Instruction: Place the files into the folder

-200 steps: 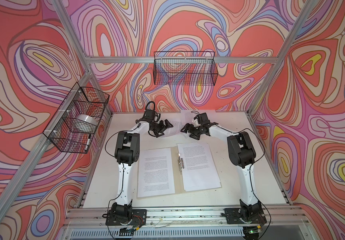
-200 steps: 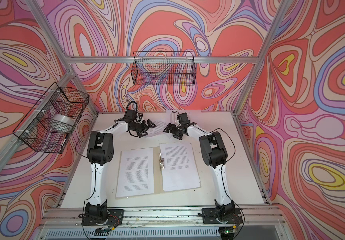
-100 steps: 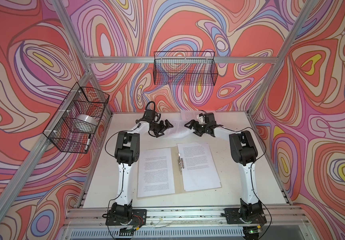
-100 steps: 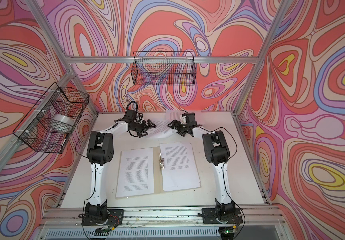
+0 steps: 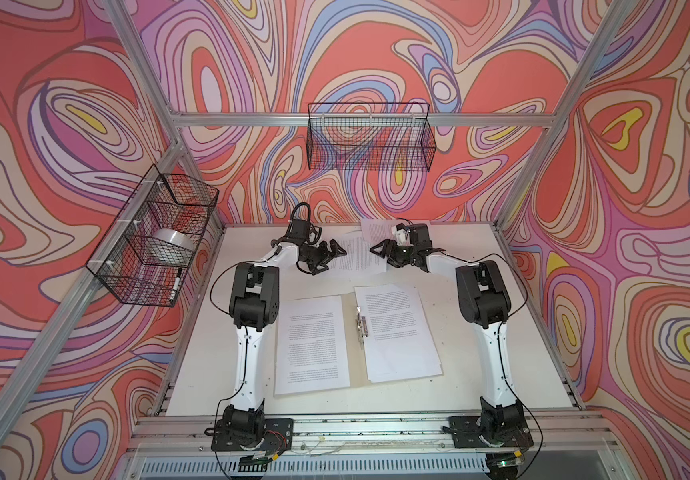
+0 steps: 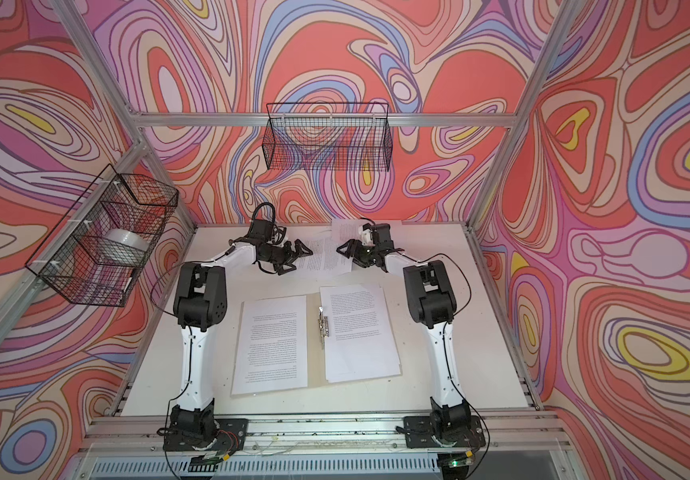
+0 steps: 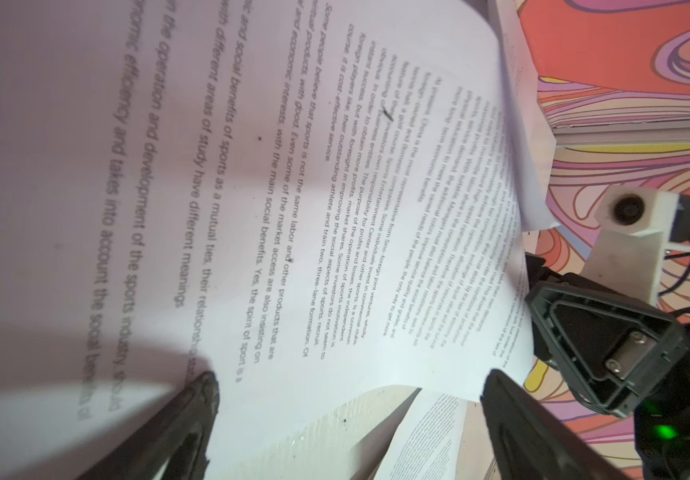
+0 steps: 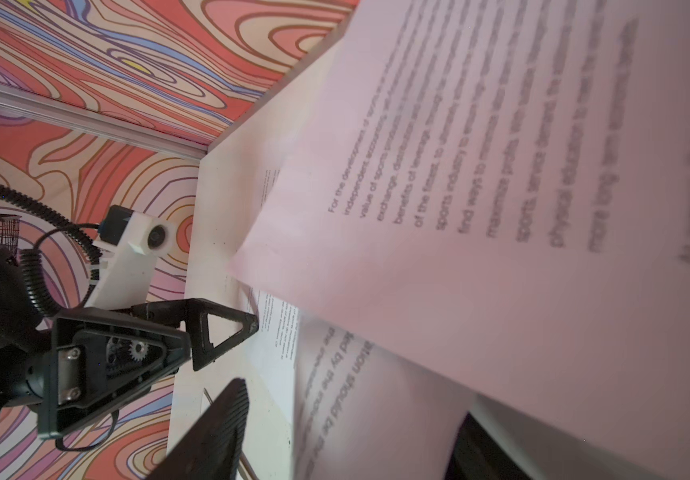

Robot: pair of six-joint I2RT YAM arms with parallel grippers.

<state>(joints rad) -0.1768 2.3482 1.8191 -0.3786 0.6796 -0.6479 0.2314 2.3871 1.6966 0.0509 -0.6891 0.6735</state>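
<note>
The tan folder [image 5: 355, 365] lies open at the table's middle, metal clip [image 5: 362, 326] along its spine. One of the files [image 5: 312, 345] rests on its left half, another [image 5: 397, 332] on its right half. More loose sheets [image 5: 355, 259] lie at the back between both grippers. My left gripper [image 5: 332, 259] is open, its fingers [image 7: 193, 415] straddling the near edge of a curled sheet [image 7: 293, 208]. My right gripper [image 5: 376, 249] faces it, jaws apart around the sheet's opposite edge [image 8: 376, 395], which bows upward. A further sheet [image 8: 501, 208] hangs blurred above the right fingers [image 8: 218, 428].
A wire basket [image 5: 156, 241] on the left wall holds a tape roll [image 5: 170, 243] and a marker. A second wire basket [image 5: 370, 141] hangs on the back wall. Aluminium posts frame the white table [image 5: 480, 374]; the back wall stands just behind the loose sheets.
My right gripper has shifted slightly back over the loose sheets, its jaws have narrowed, and the sheet's edge has lifted. The left arm has stayed put.
</note>
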